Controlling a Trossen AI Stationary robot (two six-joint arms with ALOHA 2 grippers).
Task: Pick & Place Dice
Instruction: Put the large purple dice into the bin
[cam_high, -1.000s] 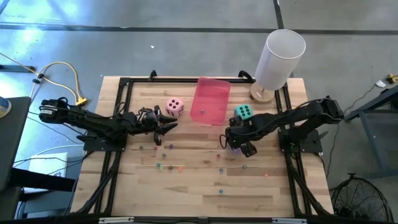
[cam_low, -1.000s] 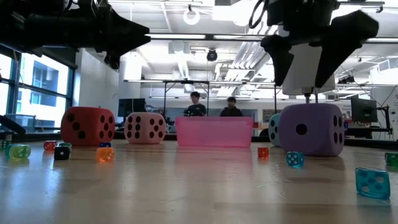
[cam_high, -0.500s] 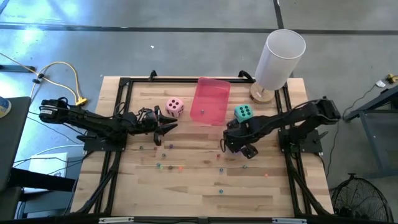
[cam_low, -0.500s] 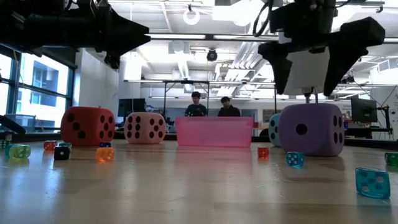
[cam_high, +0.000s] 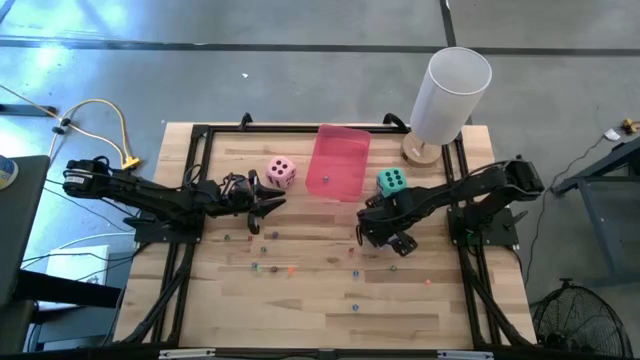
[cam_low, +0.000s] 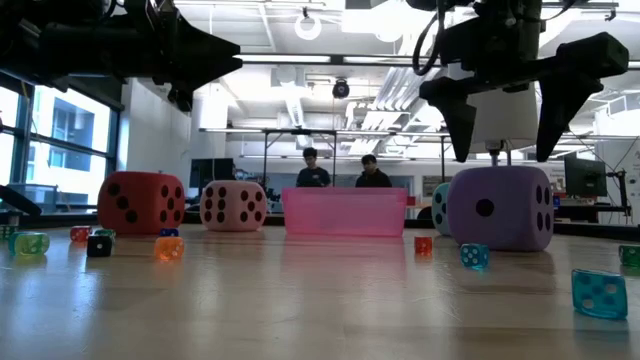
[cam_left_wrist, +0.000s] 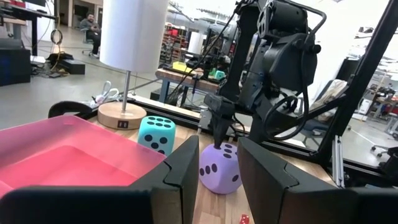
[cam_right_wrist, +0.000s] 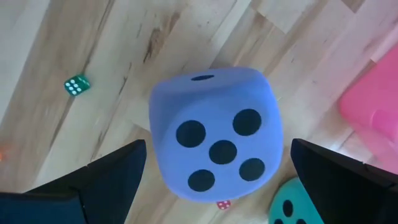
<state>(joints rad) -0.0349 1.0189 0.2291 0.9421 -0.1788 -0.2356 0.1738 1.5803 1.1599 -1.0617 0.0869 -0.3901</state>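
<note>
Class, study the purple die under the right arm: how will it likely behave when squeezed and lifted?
The purple die looks soft, with rounded edges, so it probably gives when squeezed. It is broad and sits flat, so unlikely to roll. The open right hand spans it, suggesting a snug grip.

floor (cam_high: 250, 60): grey concrete, dark seam lines
ceiling (cam_low: 330, 60): exposed ducts, bright strip lights
windows (cam_low: 60, 150): tall panes, dark frames, daylight coming in
lamp (cam_high: 450, 90): white cylinder shade, round wooden base, beside the table's far corner
cable (cam_high: 105, 120): yellow, looped on floor
people (cam_low: 340, 172): two, at a far bench
fan (cam_high: 580, 325): on floor
</note>
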